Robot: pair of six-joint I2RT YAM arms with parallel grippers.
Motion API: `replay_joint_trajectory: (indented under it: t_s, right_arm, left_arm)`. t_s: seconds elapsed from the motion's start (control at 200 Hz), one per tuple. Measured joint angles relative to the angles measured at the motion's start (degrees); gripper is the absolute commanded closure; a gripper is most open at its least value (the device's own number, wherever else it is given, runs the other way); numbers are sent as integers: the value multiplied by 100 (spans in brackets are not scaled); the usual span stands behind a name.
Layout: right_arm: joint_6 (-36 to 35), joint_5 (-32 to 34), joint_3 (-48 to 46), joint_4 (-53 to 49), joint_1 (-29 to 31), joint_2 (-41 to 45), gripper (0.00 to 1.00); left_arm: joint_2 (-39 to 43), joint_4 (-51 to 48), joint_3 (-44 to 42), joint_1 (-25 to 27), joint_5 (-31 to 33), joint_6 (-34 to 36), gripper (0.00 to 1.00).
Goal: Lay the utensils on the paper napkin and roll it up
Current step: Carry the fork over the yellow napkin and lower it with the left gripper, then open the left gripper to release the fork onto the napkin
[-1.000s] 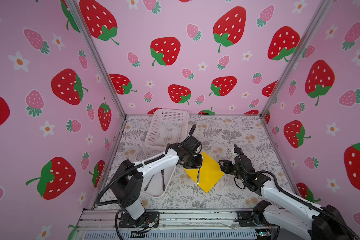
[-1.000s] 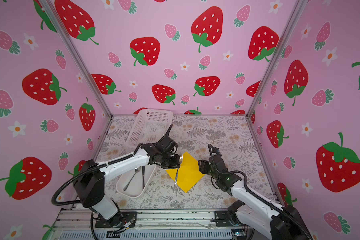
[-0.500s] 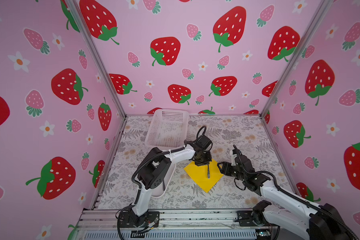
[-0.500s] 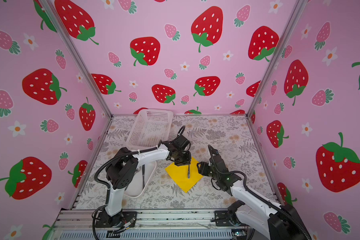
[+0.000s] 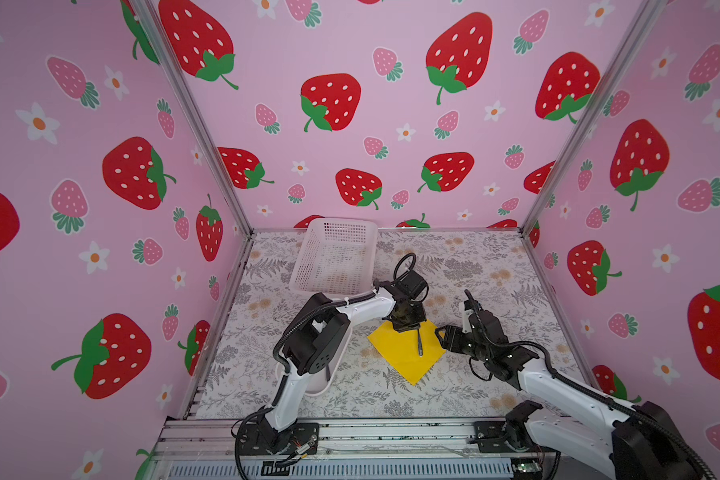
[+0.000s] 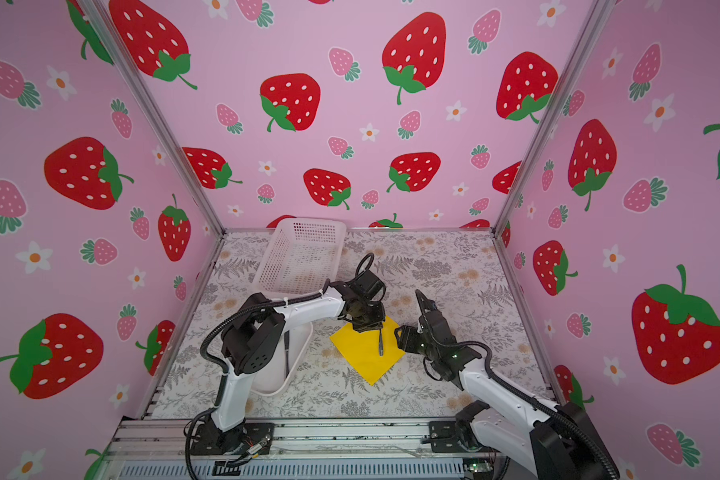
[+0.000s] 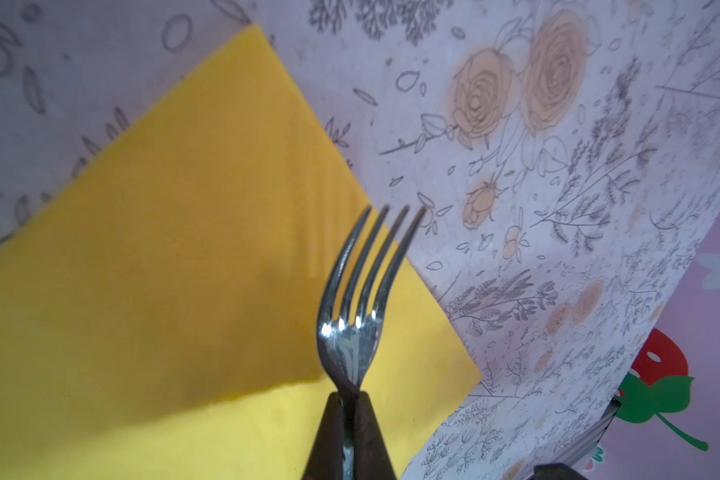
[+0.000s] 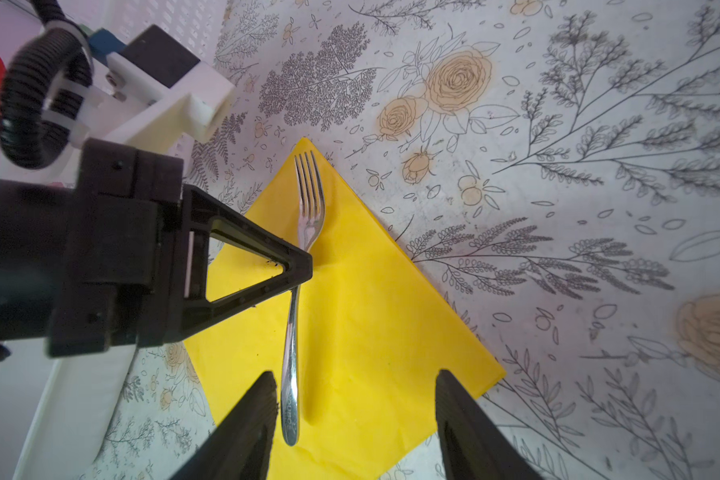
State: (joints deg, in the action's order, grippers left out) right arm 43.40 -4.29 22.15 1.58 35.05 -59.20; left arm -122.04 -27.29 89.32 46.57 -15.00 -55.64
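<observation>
In both top views the left gripper (image 5: pixel 408 323) stands over the far corner of the paper napkin (image 5: pixel 404 359). It is clamped on a fork (image 5: pixel 420 343) whose handle runs across the yellow sheet. The right gripper (image 5: pixel 442 336) waits at the sheet's right corner. Left wrist view: jaws tight on the fork's neck, tines reaching the napkin's edge. Right wrist view: right jaws apart and empty, the handle end just inside one finger. Judgement: settle the handle flat, then release and lift straight, lest the thin paper drag.
</observation>
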Motion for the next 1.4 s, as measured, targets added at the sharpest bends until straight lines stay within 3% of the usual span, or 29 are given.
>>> replay_joint_trajectory:
  t_s: [0.585, 1.401]
  right_arm:
    - [-76, -79, 0, 0, -35, -111, 38]
    - [-105, -92, 2, -212, -59, 17, 37]
  left_arm:
    - [-87, -164, 87, 70, 107, -79, 85]
    - [-219, -168, 177, 57, 254, -76, 88]
